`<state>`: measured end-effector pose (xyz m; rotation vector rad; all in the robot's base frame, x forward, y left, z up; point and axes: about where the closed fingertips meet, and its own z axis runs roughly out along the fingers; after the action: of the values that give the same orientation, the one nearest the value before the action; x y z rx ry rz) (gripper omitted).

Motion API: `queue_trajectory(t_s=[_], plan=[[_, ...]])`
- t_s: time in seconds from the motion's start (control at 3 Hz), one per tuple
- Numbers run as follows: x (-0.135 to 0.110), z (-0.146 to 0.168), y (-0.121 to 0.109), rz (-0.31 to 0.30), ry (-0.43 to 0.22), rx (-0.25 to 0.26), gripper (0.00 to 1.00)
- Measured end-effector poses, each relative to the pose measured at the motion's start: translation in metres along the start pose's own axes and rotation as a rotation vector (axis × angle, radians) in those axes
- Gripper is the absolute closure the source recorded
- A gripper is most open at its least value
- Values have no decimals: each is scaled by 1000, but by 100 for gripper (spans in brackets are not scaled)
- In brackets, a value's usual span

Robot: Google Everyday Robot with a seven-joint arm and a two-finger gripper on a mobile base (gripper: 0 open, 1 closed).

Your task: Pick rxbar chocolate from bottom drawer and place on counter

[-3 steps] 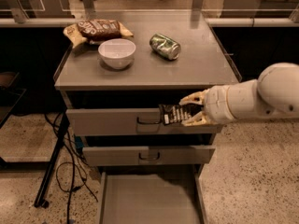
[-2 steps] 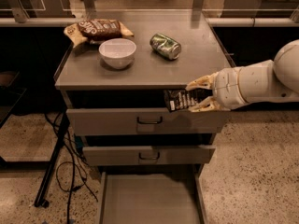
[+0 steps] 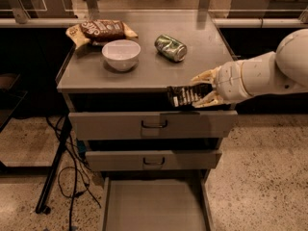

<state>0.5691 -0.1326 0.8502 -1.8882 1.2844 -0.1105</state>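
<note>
My gripper (image 3: 201,88) comes in from the right and is shut on the rxbar chocolate (image 3: 182,95), a flat black wrapper with white lettering. It holds the bar level with the front edge of the counter (image 3: 144,73), in front of the cabinet's right half. The bottom drawer (image 3: 154,206) is pulled out below, and its grey floor shows nothing in it.
On the counter stand a white bowl (image 3: 121,54), a green can (image 3: 171,47) lying on its side and a brown snack bag (image 3: 101,31). The two upper drawers (image 3: 153,124) are slightly out. Black cables and a stand (image 3: 57,162) lie left of the cabinet.
My gripper has lifted the bar from in front of the top drawer up to counter-edge height and moved it slightly right.
</note>
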Motion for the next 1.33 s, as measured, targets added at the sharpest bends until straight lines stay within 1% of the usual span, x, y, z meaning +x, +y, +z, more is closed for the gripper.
queue_trajectory(t_s=[0.33, 0.67, 1.0, 1.33], plan=[[17, 12, -30, -23, 5, -17, 100], [36, 16, -55, -24, 5, -26, 100], [60, 21, -73, 23, -54, -41, 100], [69, 27, -92, 41, -95, -53, 100]])
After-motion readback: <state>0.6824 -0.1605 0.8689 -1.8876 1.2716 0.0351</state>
